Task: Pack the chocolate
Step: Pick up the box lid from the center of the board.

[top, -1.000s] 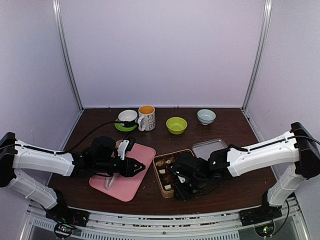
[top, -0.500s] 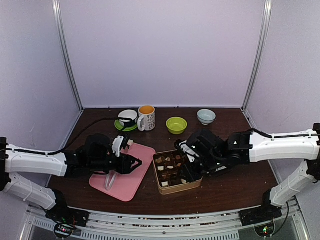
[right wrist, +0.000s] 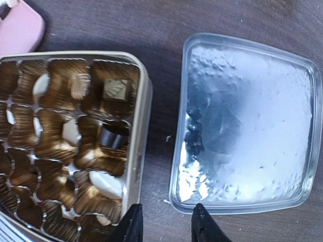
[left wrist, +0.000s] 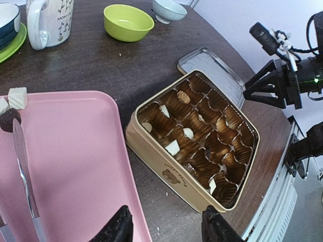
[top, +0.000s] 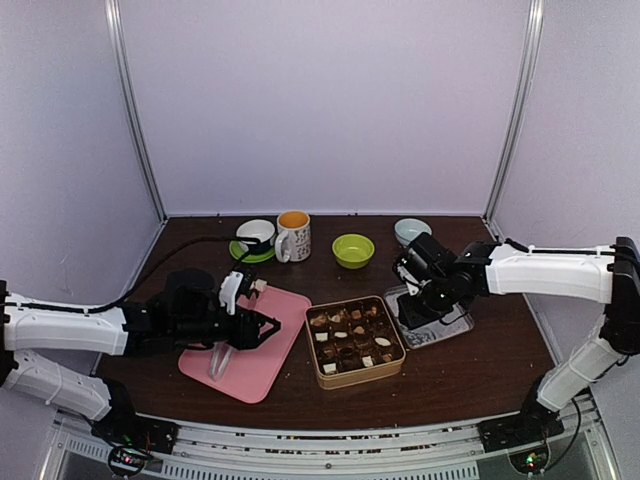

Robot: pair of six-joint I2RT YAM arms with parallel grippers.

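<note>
Tongs (left wrist: 23,174) lie beside cream and dark chocolate (left wrist: 17,97) (chunky, bite-size).

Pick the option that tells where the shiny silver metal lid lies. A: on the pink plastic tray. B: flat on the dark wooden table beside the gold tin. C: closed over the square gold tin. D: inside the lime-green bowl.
B: the shiny silver metal lid lies flat on the dark wooden table, apart from the square gold tin, which stands open with chocolate pieces showing.
</note>
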